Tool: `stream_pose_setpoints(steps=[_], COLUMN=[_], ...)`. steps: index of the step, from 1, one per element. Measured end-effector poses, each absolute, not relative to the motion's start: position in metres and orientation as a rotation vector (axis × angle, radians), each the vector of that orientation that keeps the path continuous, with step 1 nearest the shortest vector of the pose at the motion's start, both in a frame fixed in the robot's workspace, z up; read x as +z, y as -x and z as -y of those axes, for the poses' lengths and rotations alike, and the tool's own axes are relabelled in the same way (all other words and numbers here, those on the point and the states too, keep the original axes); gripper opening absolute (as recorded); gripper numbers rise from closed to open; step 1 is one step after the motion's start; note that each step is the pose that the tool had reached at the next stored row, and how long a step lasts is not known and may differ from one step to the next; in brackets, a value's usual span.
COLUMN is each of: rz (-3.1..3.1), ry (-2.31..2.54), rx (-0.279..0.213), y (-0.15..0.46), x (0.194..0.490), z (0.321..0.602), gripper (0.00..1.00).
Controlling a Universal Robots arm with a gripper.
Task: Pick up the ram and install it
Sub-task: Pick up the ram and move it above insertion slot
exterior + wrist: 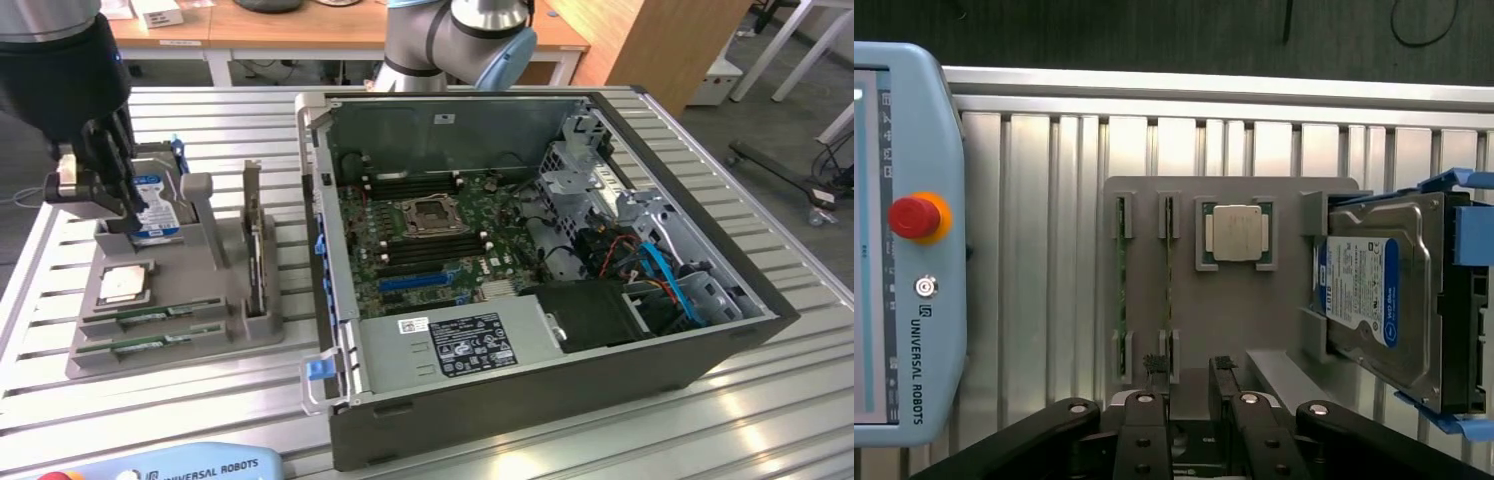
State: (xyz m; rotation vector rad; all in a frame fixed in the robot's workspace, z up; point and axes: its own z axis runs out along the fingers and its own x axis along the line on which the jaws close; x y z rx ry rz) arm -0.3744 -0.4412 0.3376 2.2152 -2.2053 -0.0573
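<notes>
The arm [54, 80] reaches downward, its tool [1189, 365] held vertical (the two fingers [1154, 366] standing apart).

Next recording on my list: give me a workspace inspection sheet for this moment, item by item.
Surface: slatted aluminium table, carrying a grey fixture and an open computer case.
Job's things: first ram stick and second ram stick sit side by side in fixture slots, untouched; motherboard exposed in the case.
Clutter: processor chip and hard drive on the fixture; teach pendant on the table.
Grippers: gripper open, empty, over the fixture.
Cables: blue and red cables inside the case.
Surroundings: wooden desks behind the table.
</notes>
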Motion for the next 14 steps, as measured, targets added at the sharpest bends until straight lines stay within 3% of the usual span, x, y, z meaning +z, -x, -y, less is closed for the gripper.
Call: stream_pose_setpoints(steps=[14], rz=[2.205], ry=[-2.215], rx=[-0.057], y=[0.374], x=[0.316], z=[0.441], gripper=[0.30])
